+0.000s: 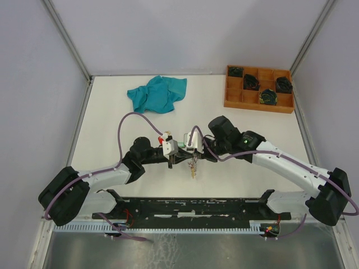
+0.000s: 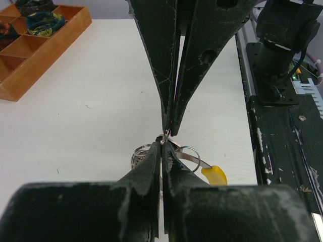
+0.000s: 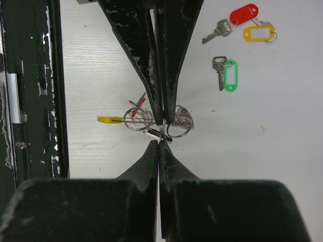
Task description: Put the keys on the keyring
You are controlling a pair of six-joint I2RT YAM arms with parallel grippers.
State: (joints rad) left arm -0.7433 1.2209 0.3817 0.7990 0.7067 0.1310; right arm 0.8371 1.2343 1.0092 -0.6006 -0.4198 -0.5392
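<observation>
My left gripper point(image 1: 182, 157) and right gripper point(image 1: 199, 157) meet tip to tip above the table's middle. Both are shut on the thin wire of the keyring point(image 2: 192, 151), which hangs between them. Its yellow sleeve point(image 2: 214, 174) shows in the left wrist view and in the right wrist view point(image 3: 108, 119). Small rings and a bunch of metal hang from it point(image 1: 193, 168). Three keys lie loose on the table in the right wrist view: red tag point(image 3: 243, 14), yellow tag point(image 3: 257, 34), green tag point(image 3: 230, 74). The arms partly hide them from the top view.
A wooden compartment tray point(image 1: 258, 106) with dark coiled bundles stands at the back right. A teal cloth point(image 1: 157, 93) lies at the back, left of centre. A black rail point(image 1: 190, 207) runs along the near edge, close below the grippers.
</observation>
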